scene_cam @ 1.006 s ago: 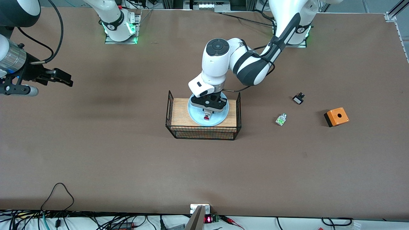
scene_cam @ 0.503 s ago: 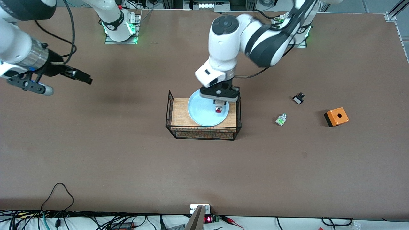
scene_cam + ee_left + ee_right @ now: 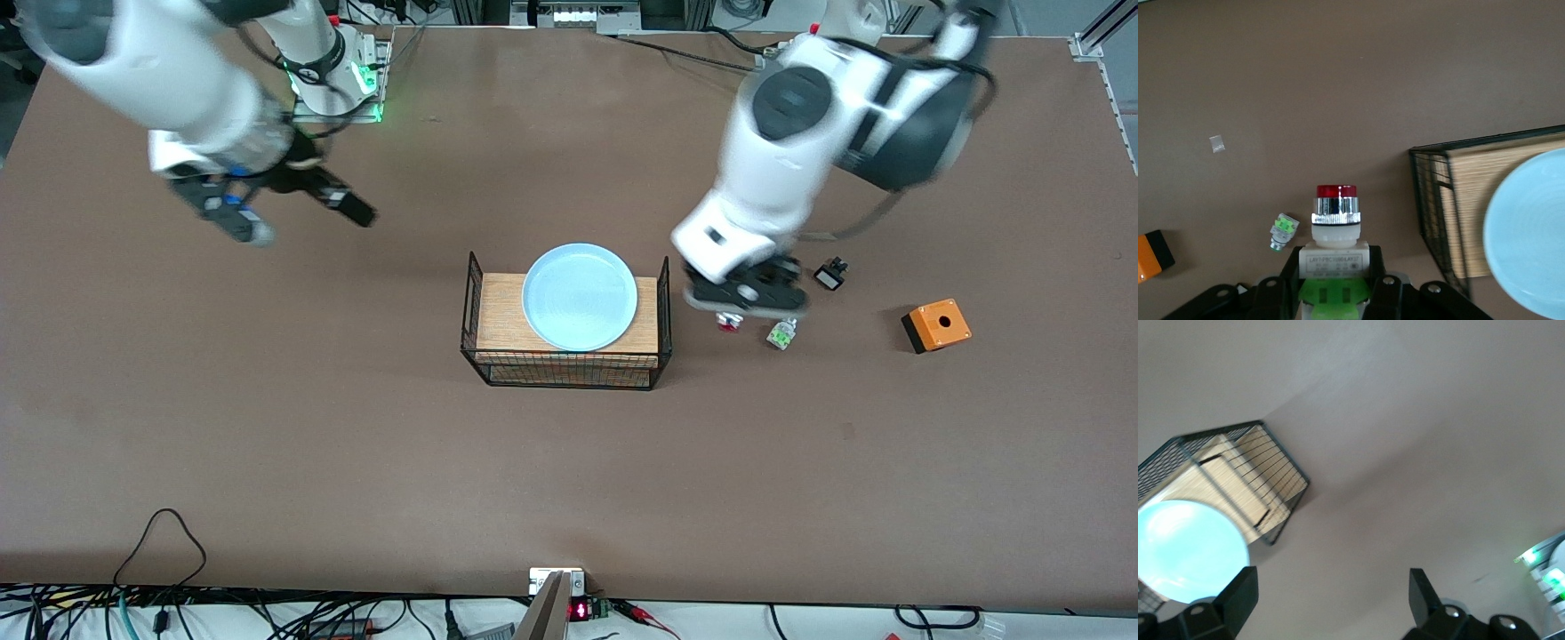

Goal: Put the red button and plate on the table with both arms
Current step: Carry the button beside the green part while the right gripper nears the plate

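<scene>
My left gripper (image 3: 736, 313) is shut on the red button (image 3: 729, 324) and holds it high above the table (image 3: 356, 444), between the wire rack and a green-white piece. In the left wrist view the button (image 3: 1336, 220) points red cap outward, its white-and-green body clamped in the gripper (image 3: 1336, 270). The pale blue plate (image 3: 580, 296) lies on the rack's wood top, with nothing on it; it also shows in the left wrist view (image 3: 1528, 233) and the right wrist view (image 3: 1188, 550). My right gripper (image 3: 298, 216) is open and empty in the air over bare table toward the right arm's end, apart from the rack; the right wrist view shows it (image 3: 1331, 600) with wide-spread jaws.
The black wire rack (image 3: 569, 366) stands mid-table. A green-white piece without a red cap (image 3: 781, 333) lies beside the held button. A small black-and-white button (image 3: 830, 274) and an orange box (image 3: 936, 325) lie toward the left arm's end.
My left gripper lifted the red button off the plate and carried it off the rack toward the left arm's end. My right arm swung in toward the rack.
</scene>
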### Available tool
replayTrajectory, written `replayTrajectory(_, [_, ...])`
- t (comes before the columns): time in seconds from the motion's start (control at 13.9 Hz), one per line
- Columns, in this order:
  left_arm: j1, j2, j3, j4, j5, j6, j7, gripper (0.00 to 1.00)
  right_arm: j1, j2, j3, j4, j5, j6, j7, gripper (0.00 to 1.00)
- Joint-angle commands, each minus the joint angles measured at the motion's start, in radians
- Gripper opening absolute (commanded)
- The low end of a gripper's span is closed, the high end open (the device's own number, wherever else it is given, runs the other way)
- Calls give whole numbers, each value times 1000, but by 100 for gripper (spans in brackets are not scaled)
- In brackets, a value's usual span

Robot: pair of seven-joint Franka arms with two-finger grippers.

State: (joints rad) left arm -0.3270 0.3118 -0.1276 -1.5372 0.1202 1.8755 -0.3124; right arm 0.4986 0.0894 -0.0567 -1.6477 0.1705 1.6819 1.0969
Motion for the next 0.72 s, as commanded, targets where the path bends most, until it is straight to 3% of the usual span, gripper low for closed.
replayTrajectory(0.0, [39,-7,42,-27,-57,16,172,21,92,114,-3,116,6,34,168,100])
replayTrajectory(0.36, [54,55,164,-50,-59,31,393,21,176,234,-3,158,6,212,411,100])
replayTrajectory(0.65, [92,176,184,-67,-62,99,480,21,212,308,-3,158,4,297,492,100])
